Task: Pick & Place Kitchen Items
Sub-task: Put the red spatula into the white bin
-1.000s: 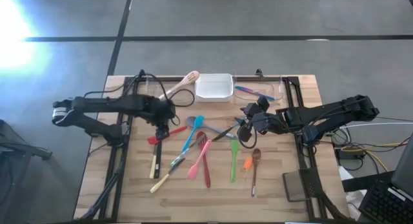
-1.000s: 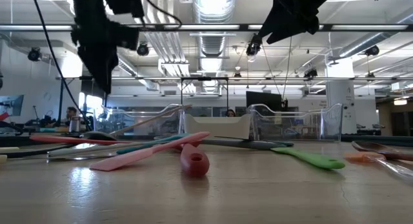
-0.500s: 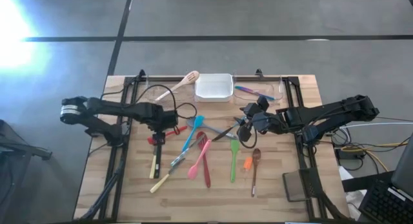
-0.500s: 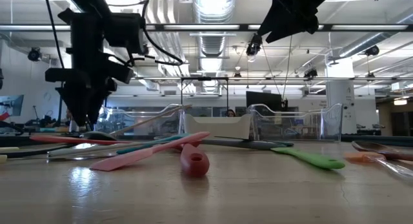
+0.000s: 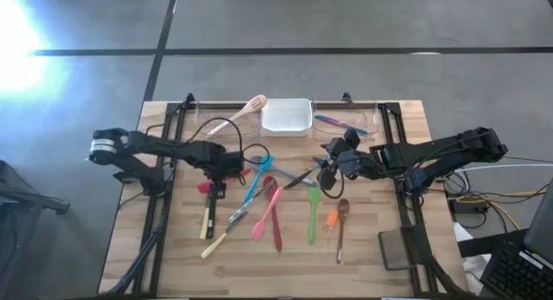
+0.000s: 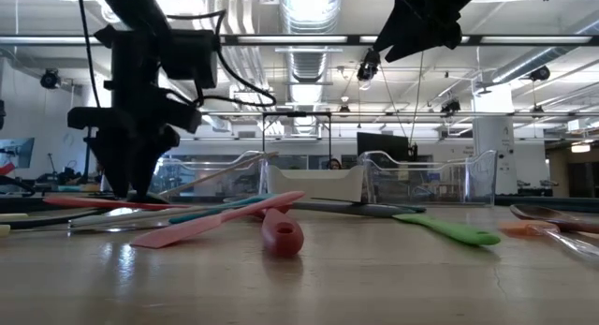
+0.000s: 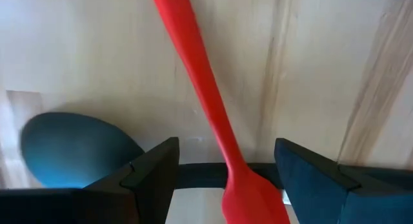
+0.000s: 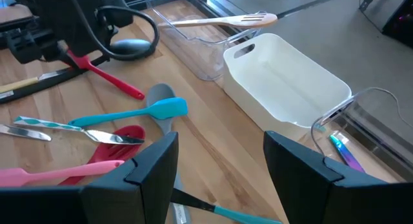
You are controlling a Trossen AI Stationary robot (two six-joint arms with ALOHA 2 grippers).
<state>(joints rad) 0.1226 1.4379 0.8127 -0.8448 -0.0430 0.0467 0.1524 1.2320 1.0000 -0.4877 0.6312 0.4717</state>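
~15 slim utensils (image 5: 268, 205) flat, jumbled mid-table: red spatula (image 7: 206, 108), teal, pink, green, wooden-handled.

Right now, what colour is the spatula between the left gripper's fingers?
Red. The spatula lies between the left gripper's open fingers; the left wrist view shows it best.

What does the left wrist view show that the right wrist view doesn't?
Only the left wrist view shows the left claw open, straddling the red spatula close above the table, beside a dark ladle bowl. Only the right wrist view shows the white tray, the teal spatula, the wooden spoon and the right claw, open and empty. Both show the red spatula.
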